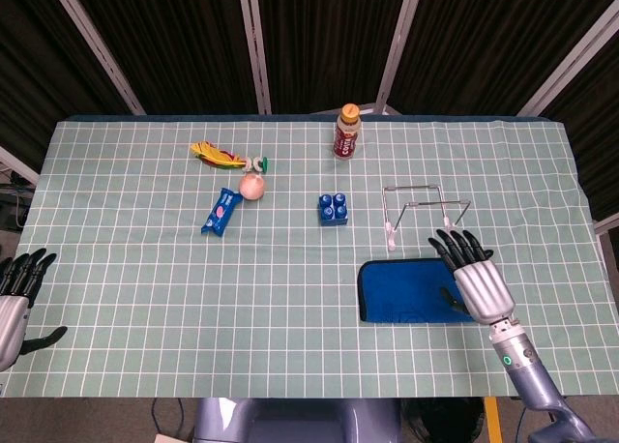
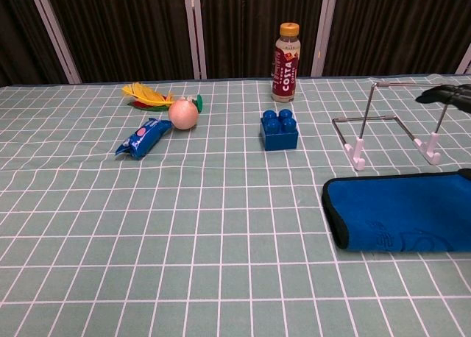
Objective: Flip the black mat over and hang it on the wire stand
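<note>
A brown plastic drink bottle with an orange cap [image 2: 286, 62] stood at the far edge of the green checked tablecloth [image 2: 221, 226]. A blue toy brick [image 2: 279, 129] sat nearer, with a peach ball [image 2: 183, 114], yellow feathers [image 2: 147, 96] and a blue snack packet [image 2: 143, 138] leftward.

Mat [image 1: 411, 290]: lies flat on the green checked cloth at the near right, blue face up, thin black edging along its rounded left end; long axis runs left-right. Faint printed marks on the blue surface, not legible.

Wire stand [image 1: 423, 211]: upright just behind the mat, apparently not touching it; bare thin metal frame on white-tipped feet, nothing hung on it.
</note>
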Action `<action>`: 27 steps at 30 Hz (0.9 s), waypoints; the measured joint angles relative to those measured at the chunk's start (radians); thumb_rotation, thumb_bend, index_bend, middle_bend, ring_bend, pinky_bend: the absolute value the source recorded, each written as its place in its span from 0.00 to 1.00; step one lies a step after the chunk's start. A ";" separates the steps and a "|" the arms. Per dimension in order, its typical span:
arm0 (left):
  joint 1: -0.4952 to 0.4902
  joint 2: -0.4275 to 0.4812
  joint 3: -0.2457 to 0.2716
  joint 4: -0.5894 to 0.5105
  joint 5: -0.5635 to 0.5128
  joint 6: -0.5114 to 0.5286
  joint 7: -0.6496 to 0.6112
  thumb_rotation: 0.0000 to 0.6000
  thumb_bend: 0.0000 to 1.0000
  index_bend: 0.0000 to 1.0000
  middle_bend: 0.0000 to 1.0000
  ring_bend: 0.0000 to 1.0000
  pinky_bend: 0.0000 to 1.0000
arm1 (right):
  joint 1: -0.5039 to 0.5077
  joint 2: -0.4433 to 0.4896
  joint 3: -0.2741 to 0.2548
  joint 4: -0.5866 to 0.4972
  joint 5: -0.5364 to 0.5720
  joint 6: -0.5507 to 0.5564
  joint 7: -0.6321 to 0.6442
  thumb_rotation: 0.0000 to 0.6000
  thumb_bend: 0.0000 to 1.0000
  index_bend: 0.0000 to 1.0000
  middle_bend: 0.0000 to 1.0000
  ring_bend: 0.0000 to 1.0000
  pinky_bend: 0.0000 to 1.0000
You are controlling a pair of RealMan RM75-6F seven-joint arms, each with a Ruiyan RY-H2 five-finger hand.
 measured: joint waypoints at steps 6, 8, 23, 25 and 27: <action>-0.011 -0.011 -0.008 0.010 -0.028 -0.024 0.017 1.00 0.00 0.00 0.00 0.00 0.00 | 0.132 0.029 -0.015 0.003 -0.102 -0.124 -0.055 1.00 0.22 0.15 0.00 0.00 0.00; -0.015 -0.016 -0.011 0.013 -0.036 -0.030 0.023 1.00 0.00 0.00 0.00 0.00 0.00 | 0.176 0.035 -0.020 0.012 -0.132 -0.168 -0.075 1.00 0.16 0.17 0.00 0.00 0.00; -0.023 -0.026 -0.008 0.030 -0.015 -0.033 0.004 1.00 0.00 0.00 0.00 0.00 0.00 | 0.285 -0.038 -0.077 0.162 -0.239 -0.244 -0.078 1.00 0.07 0.29 0.00 0.00 0.00; -0.024 -0.025 -0.012 0.031 -0.026 -0.035 0.002 1.00 0.00 0.00 0.00 0.00 0.00 | 0.304 -0.064 -0.079 0.178 -0.246 -0.256 -0.079 1.00 0.08 0.30 0.00 0.00 0.00; -0.025 -0.024 -0.016 0.031 -0.034 -0.037 0.000 1.00 0.00 0.00 0.00 0.00 0.00 | 0.320 -0.083 -0.080 0.192 -0.249 -0.270 -0.084 1.00 0.08 0.31 0.00 0.00 0.00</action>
